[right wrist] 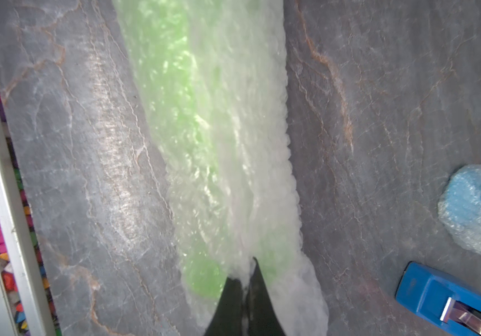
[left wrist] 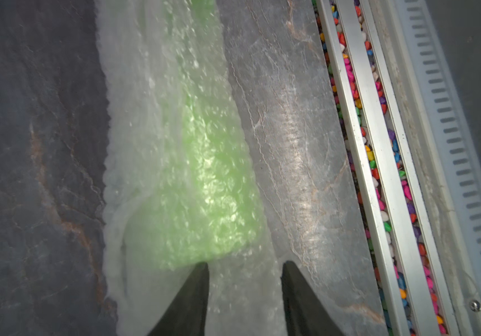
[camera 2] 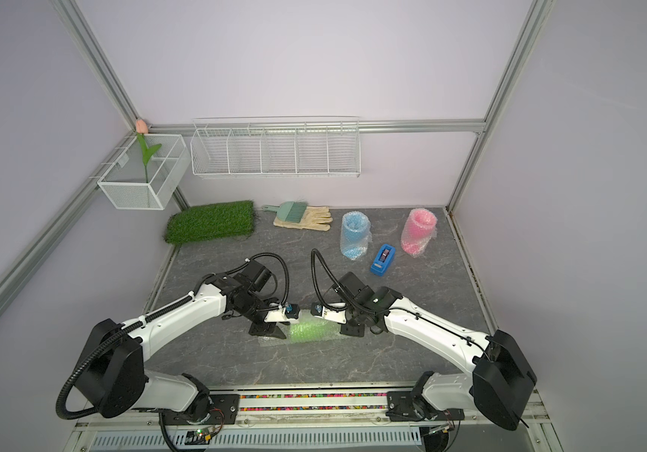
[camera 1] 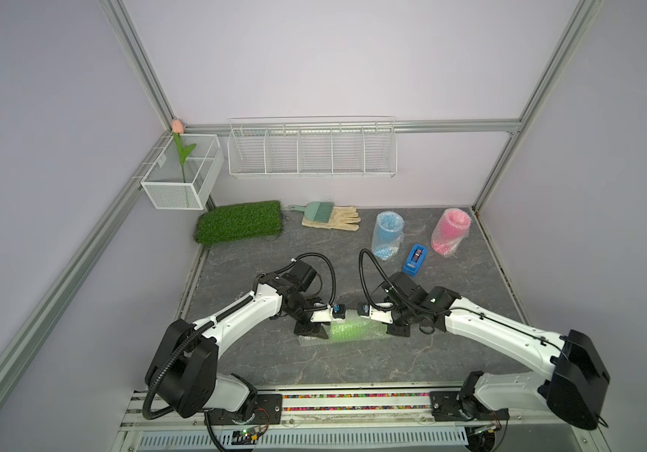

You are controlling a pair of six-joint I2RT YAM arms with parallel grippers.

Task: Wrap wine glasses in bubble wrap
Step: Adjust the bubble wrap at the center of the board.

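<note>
The lime green wine glass [camera 1: 347, 326] [left wrist: 198, 189] [right wrist: 175, 87] lies on its side at the table's front middle, rolled in bubble wrap [camera 1: 368, 332] [left wrist: 134, 116] [right wrist: 256, 174]. At its left end my left gripper [camera 1: 325, 334] [left wrist: 245, 264] is open, its fingers apart over a flat flap of wrap. My right gripper [camera 1: 389, 330] [right wrist: 243, 270] is shut on a bunched fold of bubble wrap at the right end. Behind, in both top views, the sky blue glass [camera 1: 387, 235] [camera 2: 354, 235] and the hot pink glass [camera 1: 451, 231] [camera 2: 417, 231] stand upright, each inside a bubble wrap sleeve.
A blue tape dispenser [camera 1: 415, 259] [right wrist: 451, 299] sits between the two wrapped glasses, just behind my right arm. At the back lie a green turf mat [camera 1: 239, 221], a brush and a glove [camera 1: 333, 217]. A rail with coloured pebbles [camera 1: 353, 396] runs along the front edge.
</note>
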